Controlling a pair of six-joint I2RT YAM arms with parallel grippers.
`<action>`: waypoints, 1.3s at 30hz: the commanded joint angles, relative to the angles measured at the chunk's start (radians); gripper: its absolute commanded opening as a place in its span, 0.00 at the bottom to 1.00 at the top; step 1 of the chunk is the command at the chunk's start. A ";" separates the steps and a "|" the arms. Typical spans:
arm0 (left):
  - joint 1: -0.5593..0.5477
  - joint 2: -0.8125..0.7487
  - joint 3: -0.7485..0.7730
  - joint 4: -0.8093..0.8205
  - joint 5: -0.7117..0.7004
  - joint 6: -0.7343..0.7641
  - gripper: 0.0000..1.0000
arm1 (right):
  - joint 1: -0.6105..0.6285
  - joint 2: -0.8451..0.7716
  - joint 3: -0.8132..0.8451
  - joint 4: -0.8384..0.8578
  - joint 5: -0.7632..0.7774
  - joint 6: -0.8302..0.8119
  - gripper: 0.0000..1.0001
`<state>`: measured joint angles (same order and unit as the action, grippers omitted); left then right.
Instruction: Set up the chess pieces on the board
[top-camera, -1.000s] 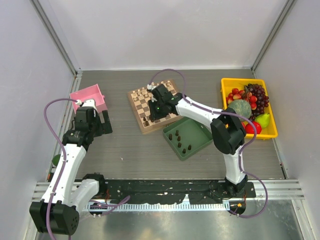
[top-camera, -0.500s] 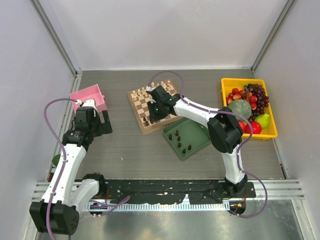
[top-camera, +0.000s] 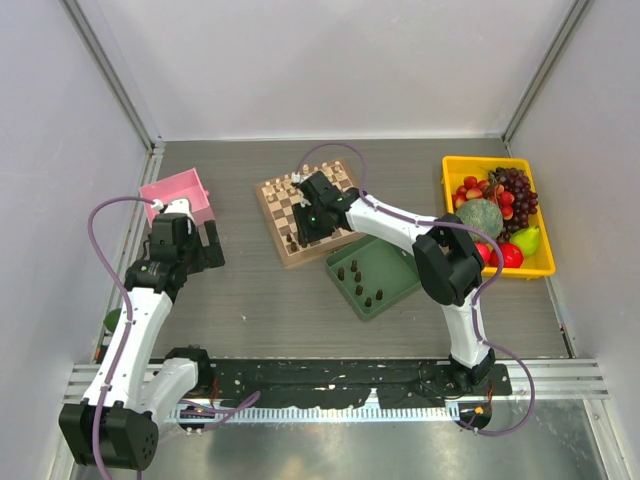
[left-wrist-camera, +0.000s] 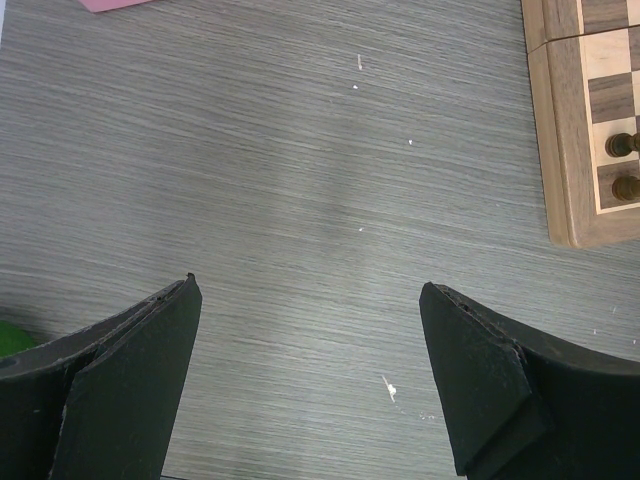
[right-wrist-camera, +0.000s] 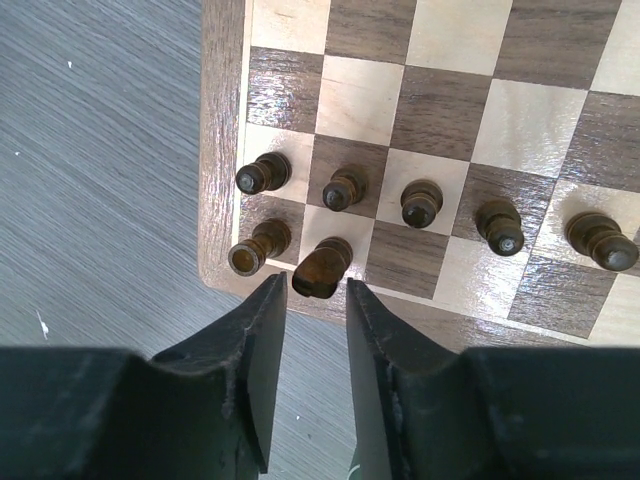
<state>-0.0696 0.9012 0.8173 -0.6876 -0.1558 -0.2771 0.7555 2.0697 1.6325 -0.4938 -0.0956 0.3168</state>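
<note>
Standing low over the near edge of the board, the right gripper has its two fingers only a narrow gap apart. A dark knight-like piece sits exactly at the mouth of this gap, on the second square of the last row. I cannot tell whether the tips press on it or are free of it. I think the main danger is here: if the gripper lifts or pulls back while one pad touches the piece, the piece may be dragged or tipped. This square is next to the border, so it could roll off onto the table. The corner piece stands just beside the finger on the left of the wrist view, so a small sideways move could knock it down too. The pawns stand one row further in, and a falling knight may reach them. Further out, the green tray lies just beside the board and holds several dark pieces not yet placed. A low passage above the board on the next trips could sweep the standing ones. The left gripper is spread wide with nothing in it, over bare table beside the board, and I see little risk from it.
</note>
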 joint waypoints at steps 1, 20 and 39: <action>0.007 0.001 0.045 0.005 0.009 0.010 0.99 | 0.007 -0.010 0.047 0.014 -0.003 0.001 0.40; 0.007 0.004 0.046 0.005 0.012 0.010 0.99 | -0.051 -0.405 -0.224 -0.031 0.186 -0.002 0.49; 0.007 0.008 0.045 0.000 -0.010 0.010 0.99 | -0.090 -0.600 -0.545 -0.088 0.157 0.042 0.48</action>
<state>-0.0696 0.9062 0.8188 -0.6933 -0.1562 -0.2771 0.6617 1.5261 1.1042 -0.6159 0.0803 0.3294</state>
